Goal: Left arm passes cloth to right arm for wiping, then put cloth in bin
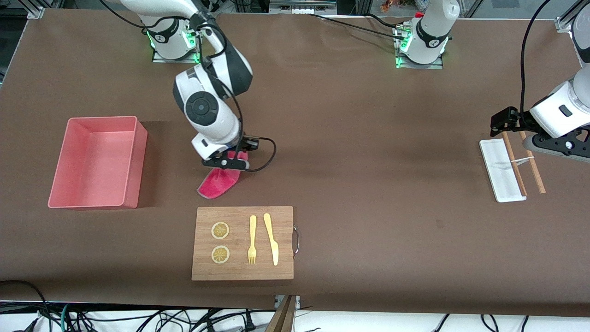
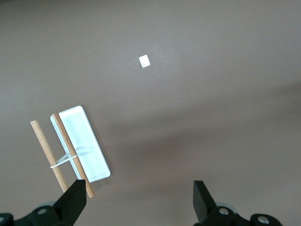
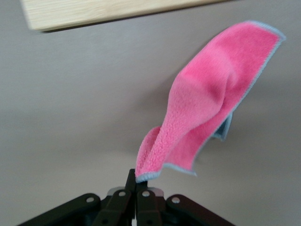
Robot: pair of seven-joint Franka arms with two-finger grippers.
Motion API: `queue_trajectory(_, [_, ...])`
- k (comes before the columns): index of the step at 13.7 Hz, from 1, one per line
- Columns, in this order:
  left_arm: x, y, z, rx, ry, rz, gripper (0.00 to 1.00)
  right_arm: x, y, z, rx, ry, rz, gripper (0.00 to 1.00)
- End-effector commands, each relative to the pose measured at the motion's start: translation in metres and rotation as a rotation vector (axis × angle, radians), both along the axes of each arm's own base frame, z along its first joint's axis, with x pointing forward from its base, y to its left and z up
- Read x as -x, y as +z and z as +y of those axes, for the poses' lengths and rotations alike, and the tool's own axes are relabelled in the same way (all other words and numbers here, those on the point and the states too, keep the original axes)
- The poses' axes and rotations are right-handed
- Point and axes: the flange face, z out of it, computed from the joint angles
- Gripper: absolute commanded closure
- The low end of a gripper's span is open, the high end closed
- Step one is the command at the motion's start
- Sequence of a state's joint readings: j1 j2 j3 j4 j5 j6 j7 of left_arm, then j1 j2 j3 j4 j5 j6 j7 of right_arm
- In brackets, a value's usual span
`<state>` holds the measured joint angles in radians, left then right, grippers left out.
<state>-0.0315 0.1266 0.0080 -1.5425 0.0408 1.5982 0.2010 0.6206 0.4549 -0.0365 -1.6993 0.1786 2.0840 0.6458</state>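
Note:
My right gripper (image 1: 229,162) is shut on one corner of the cloth (image 1: 217,182). The cloth hangs from it, magenta-pink with grey edging, over the table just by the chopping board's edge. In the right wrist view the shut gripper (image 3: 136,181) pinches the cloth's (image 3: 211,103) corner. The salmon-pink bin (image 1: 138,157) stands empty toward the right arm's end of the table, beside the gripper. My left gripper (image 1: 498,124) is open and empty over the white tray at the left arm's end. It also shows in the left wrist view (image 2: 138,190), holding nothing.
A wooden chopping board (image 1: 244,272) with two lemon slices, a yellow fork and a yellow knife lies nearer to the front camera than the cloth. A small white tray (image 1: 495,170) with two tied wooden sticks (image 1: 534,168) lies under the left gripper.

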Motion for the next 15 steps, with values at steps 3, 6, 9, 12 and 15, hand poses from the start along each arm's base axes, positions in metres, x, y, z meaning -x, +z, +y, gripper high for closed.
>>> queue_trajectory(3, [-0.003, 0.007, 0.003, -0.018, -0.017, -0.006, 0.0, 0.025, 0.029, 0.073, -0.052, -0.161, 0.066, 1.0])
queue_trajectory(6, [-0.003, 0.006, 0.004, -0.018, -0.017, -0.003, 0.0, 0.02, 0.055, 0.081, -0.099, -0.209, 0.104, 1.0])
queue_trajectory(9, [-0.003, 0.006, 0.004, -0.018, -0.016, -0.003, 0.0, 0.001, 0.045, 0.047, -0.099, -0.15, 0.113, 1.0])
queue_trajectory(12, [-0.003, 0.005, 0.003, -0.017, -0.011, -0.002, 0.0, -0.02, 0.012, -0.008, -0.065, -0.127, 0.141, 1.0])
queue_trajectory(15, [-0.003, 0.006, 0.003, -0.017, -0.011, -0.003, 0.0, -0.047, -0.013, -0.084, -0.024, -0.023, 0.128, 1.0])
